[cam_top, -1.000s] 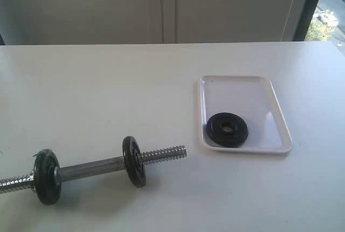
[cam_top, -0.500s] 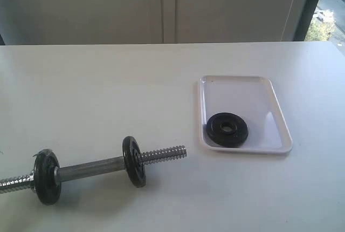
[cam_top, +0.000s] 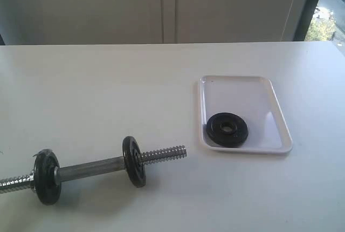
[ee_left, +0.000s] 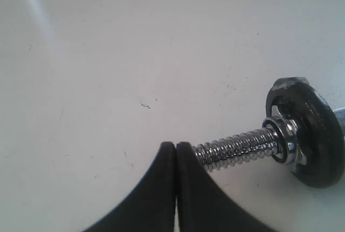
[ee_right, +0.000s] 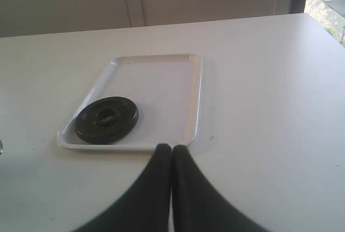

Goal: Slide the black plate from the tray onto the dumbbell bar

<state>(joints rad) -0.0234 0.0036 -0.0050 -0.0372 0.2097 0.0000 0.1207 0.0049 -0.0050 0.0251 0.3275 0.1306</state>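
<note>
The black plate (cam_top: 227, 129) lies flat in the white tray (cam_top: 253, 89), in the near corner on the side towards the dumbbell bar (cam_top: 91, 168), its raised ring and centre hole facing up and its edge close to the tray's low rim. The tray rests on the white table (cam_top: 108, 81), right of centre in the exterior view. The bar lies on the table to the left, well apart from the tray, slightly angled, with one coarse threaded end (cam_top: 164, 154) pointing towards the tray. Two small black discs stand on it, the inner disc (cam_top: 133, 161) next to that bare thread and the outer disc (cam_top: 46, 176) near the left edge. The left gripper (ee_left: 176, 145) has its two dark fingers pressed together with nothing between them, overlapping the tip of the bar's other threaded end in the left wrist view; whether they touch is unclear. The right gripper (ee_right: 172, 148) is likewise clenched and empty, well above the table and back from the tray's near rim.
</note>
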